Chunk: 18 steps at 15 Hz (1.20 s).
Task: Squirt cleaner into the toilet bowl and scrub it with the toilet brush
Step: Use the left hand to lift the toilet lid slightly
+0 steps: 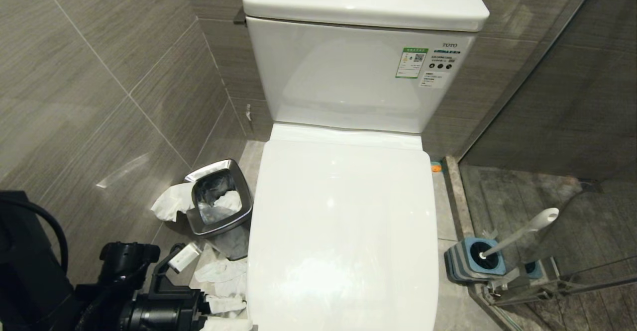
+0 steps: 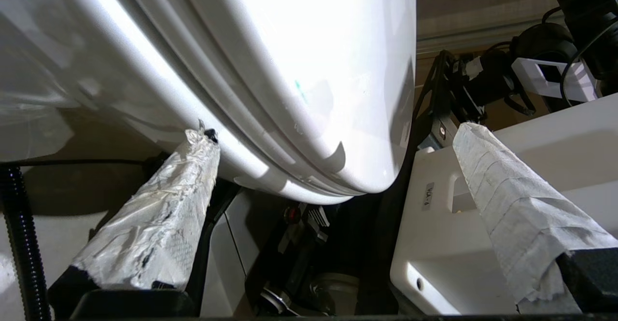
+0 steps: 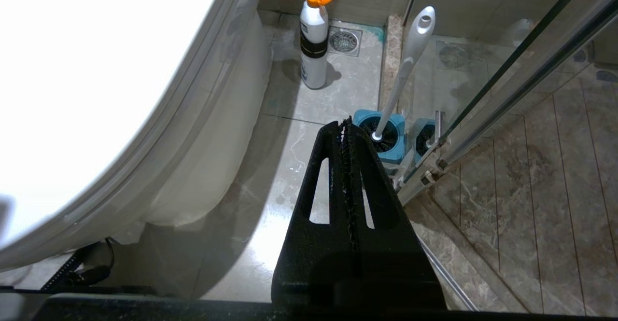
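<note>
The toilet has its white lid down, so the toilet bowl is hidden. No cleaner liquid shows. A white bottle with an orange cap stands on the floor beside the toilet. The toilet brush leans in its blue-and-grey holder to the toilet's right. My left arm is low at the toilet's front left. My left gripper is open, and its tape-wrapped fingers straddle the front edge of the lid and seat without touching. My right gripper is shut and empty, above the floor short of the holder.
A square steel bin with crumpled tissue stands left of the toilet, and more tissue lies on the floor around it. A glass shower door and its sill run close behind the brush holder. The tiled wall closes in on the left.
</note>
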### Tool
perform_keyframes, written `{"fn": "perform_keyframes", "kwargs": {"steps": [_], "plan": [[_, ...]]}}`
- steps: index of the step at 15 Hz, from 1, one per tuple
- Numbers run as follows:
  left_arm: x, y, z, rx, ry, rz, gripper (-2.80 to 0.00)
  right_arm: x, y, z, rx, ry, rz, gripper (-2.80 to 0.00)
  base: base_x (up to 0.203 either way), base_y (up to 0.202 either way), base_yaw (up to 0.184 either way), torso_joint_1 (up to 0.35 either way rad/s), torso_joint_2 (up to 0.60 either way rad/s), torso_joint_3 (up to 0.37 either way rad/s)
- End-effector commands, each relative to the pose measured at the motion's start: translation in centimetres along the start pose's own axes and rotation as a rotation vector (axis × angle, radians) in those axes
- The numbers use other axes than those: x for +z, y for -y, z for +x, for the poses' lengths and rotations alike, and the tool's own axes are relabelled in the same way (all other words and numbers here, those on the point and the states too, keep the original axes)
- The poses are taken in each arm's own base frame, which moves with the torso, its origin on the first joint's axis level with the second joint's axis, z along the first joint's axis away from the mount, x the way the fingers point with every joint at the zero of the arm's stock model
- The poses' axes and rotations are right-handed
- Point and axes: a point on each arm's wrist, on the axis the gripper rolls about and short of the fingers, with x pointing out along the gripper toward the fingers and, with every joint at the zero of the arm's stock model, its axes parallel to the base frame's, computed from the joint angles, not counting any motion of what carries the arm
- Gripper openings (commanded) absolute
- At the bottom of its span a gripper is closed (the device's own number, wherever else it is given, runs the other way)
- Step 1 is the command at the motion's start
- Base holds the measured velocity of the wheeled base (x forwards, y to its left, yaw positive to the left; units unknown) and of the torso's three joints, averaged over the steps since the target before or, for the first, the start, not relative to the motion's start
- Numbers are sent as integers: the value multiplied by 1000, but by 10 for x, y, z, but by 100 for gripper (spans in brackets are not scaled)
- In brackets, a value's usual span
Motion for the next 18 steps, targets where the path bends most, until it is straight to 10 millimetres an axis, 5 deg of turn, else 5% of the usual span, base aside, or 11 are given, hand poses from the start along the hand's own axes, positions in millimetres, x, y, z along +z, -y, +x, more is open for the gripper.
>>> {"fn": "perform_keyframes", "kwargs": {"steps": [1,18], "plan": [[1,1,0,-8,2,10,0,0,0,0,0,-1,0,-280,0,0,0,0,0,0],[6,10,18,85,-32,161,0,0,0,0,0,0,0,-280,0,0,0,0,0,0]]}}
